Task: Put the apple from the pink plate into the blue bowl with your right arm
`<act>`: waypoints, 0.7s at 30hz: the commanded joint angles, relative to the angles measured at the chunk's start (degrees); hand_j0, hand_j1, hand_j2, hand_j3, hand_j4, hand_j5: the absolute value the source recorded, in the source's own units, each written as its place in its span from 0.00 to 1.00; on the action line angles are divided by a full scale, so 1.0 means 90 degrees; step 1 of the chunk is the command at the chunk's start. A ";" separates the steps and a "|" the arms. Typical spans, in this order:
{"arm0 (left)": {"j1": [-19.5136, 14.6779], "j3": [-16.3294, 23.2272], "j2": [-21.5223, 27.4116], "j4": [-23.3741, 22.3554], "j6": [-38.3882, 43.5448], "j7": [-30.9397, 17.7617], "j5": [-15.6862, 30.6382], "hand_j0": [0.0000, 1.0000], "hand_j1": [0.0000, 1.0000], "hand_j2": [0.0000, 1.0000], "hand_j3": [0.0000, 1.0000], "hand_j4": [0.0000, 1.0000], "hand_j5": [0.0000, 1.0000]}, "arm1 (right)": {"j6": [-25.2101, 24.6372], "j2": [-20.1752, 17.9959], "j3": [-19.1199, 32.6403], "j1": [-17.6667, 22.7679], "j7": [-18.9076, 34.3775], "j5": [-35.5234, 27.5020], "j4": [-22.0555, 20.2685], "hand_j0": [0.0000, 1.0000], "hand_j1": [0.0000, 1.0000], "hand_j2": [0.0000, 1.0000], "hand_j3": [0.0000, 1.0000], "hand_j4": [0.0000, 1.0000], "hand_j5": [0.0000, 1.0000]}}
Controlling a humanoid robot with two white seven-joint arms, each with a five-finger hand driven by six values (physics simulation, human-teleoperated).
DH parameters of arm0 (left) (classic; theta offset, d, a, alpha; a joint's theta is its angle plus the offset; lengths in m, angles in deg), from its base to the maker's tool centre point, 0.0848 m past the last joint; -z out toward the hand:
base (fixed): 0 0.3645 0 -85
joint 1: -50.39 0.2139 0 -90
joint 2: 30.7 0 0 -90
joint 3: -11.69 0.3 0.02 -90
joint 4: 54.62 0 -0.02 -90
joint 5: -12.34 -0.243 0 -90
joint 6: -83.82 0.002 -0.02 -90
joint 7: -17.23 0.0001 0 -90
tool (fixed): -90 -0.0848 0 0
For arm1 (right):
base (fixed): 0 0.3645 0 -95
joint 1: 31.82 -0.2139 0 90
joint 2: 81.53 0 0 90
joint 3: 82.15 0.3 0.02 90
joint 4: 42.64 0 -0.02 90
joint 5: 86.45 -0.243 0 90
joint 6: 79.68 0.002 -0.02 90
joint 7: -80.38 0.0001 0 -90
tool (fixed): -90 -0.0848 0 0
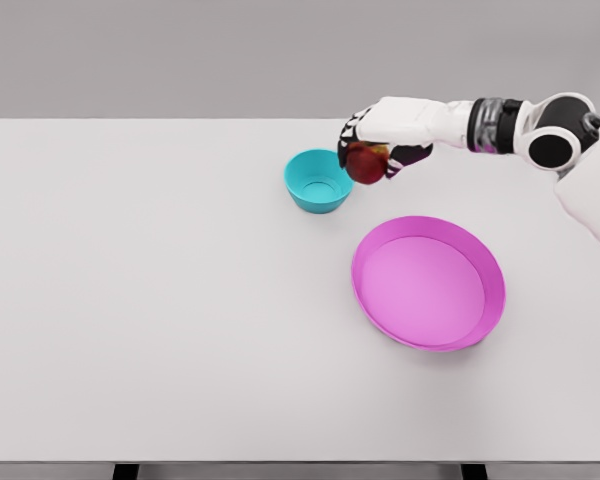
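We see the apple (366, 162), dark red with a paler patch, held off the table in our right hand (382, 140), whose fingers (352, 132) curl over its top and far side so that it hangs just beside the right rim of the blue bowl (318, 180), overlapping that rim in our view rather than sitting over the bowl's middle. Whether the apple touches the rim we cannot tell from this angle. The bowl stands upright toward the far side of the white table (160, 300), and its hollow shows only its own teal floor. Nearer to us and to the right lies the pink plate (428, 282), a wide shallow dish with a raised rim and a bare inside, apart from the bowl with a strip of bare tabletop between them. Our right arm (500, 125) reaches in from the right edge, passing above the table beyond the plate's far rim. To the left of the bowl the tabletop runs open all the way to its left edge, and the near edge is likewise well apart from both dishes.
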 commanded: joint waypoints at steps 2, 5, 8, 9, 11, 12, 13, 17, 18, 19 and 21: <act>0.0000 0.0001 0.0000 0.0001 0.0002 -0.0002 0.0000 1.00 1.00 1.00 1.00 1.00 1.00 | -0.0018 0.0184 0.0007 -0.0039 -0.0003 0.0037 0.0259 0.53 0.53 0.53 0.53 0.53 0.53; 0.0000 0.0001 0.0000 0.0001 0.0002 -0.0002 0.0000 1.00 1.00 1.00 1.00 1.00 1.00 | -0.0018 0.0321 -0.0003 -0.0117 -0.0003 0.0135 0.0483 0.53 0.53 0.53 0.53 0.53 0.53; 0.0000 0.0001 0.0000 0.0001 0.0002 -0.0002 0.0000 1.00 1.00 1.00 1.00 1.00 1.00 | -0.0018 0.0457 -0.0003 -0.0156 -0.0003 0.0262 0.0561 0.53 0.53 0.53 0.53 0.53 0.53; 0.0000 0.0001 0.0000 0.0001 0.0002 -0.0002 0.0010 1.00 1.00 1.00 1.00 1.00 1.00 | -0.0018 0.0506 -0.0003 -0.0156 -0.0003 0.0262 0.0591 0.53 0.53 0.53 0.53 0.53 0.53; 0.0000 0.0001 0.0000 0.0001 0.0002 -0.0002 0.0000 1.00 1.00 1.00 1.00 1.00 1.00 | -0.0018 0.0516 -0.0003 -0.0166 -0.0003 0.0321 0.0601 0.53 0.53 0.53 0.53 0.53 0.53; 0.0000 0.0001 0.0000 0.0001 0.0002 -0.0002 0.0000 1.00 1.00 1.00 1.00 1.00 1.00 | -0.0018 0.0555 -0.0003 -0.0215 -0.0003 0.0321 0.0601 0.53 0.53 0.53 0.53 0.53 0.53; 0.0000 0.0001 0.0000 0.0001 0.0002 -0.0002 0.0001 1.00 1.00 1.00 1.00 1.00 1.00 | -0.0018 0.0584 -0.0003 -0.0215 -0.0003 0.0350 0.0601 0.53 0.53 0.53 0.53 0.53 0.53; 0.0000 0.0001 0.0000 0.0001 0.0002 -0.0002 0.0001 1.00 1.00 1.00 1.00 1.00 1.00 | -0.0018 0.0701 -0.0012 -0.0264 -0.0003 0.0370 0.0698 0.53 0.53 0.53 0.53 0.53 0.53; 0.0000 0.0001 0.0000 0.0001 0.0002 -0.0002 0.0000 1.00 1.00 1.00 1.00 1.00 1.00 | -0.0018 0.0731 -0.0013 -0.0274 -0.0003 0.0379 0.0698 0.53 0.53 0.53 0.53 0.53 0.53; 0.0000 0.0001 0.0000 0.0001 0.0002 -0.0002 0.0000 1.00 1.00 1.00 1.00 1.00 1.00 | -0.0018 0.0741 -0.0013 -0.0283 -0.0003 0.0370 0.0698 0.53 0.53 0.53 0.53 0.53 0.53; 0.0000 0.0001 0.0000 0.0001 0.0002 -0.0002 0.0001 1.00 1.00 1.00 1.00 1.00 1.00 | -0.0018 0.0779 -0.0013 -0.0293 -0.0003 0.0409 0.0698 0.53 0.53 0.53 0.53 0.53 0.53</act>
